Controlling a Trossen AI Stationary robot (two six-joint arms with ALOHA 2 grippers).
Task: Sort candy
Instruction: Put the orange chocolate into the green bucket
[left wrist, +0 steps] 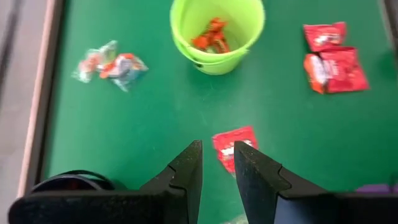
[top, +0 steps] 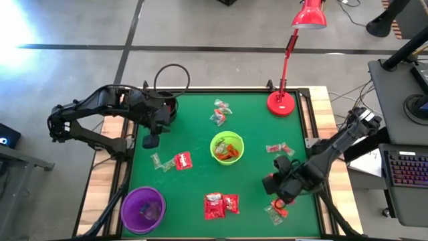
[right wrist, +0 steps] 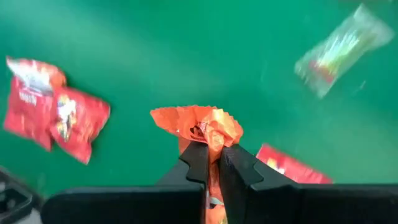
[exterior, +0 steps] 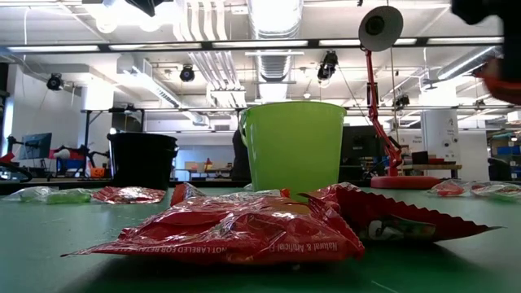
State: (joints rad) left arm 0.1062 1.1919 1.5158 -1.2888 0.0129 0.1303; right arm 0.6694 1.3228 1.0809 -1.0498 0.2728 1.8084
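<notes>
Candy lies scattered on the green table (top: 194,127). There are two red packets (top: 221,205) near the front edge, one red packet (left wrist: 234,147), and clear twist wrappers (top: 221,112), (top: 279,148), (top: 159,163), (top: 275,212). The lime-green bowl (top: 227,148) holds orange-red wrappers (left wrist: 211,34). My right gripper (right wrist: 214,152) is at the table's near right, shut on an orange-red wrapper (right wrist: 202,123). My left gripper (left wrist: 217,163) is open, high above the table and beside the black bowl (top: 168,107). My right gripper pinches the orange-red wrapper between its two fingers (right wrist: 198,158), at the crumpled wrapper's lower part (right wrist: 212,142). The rest of the wrapper fans out past the fingertips. It is lifted clear of the table; the red packets and a clear wrapper show on the table beyond it.
The purple bowl (top: 142,209) stands at the near left corner with some sweets inside. A red desk lamp (top: 281,102) has its base on the far right corner. Raised rails edge the table. Bare green table lies between the lime-green bowl and the black bowl.
</notes>
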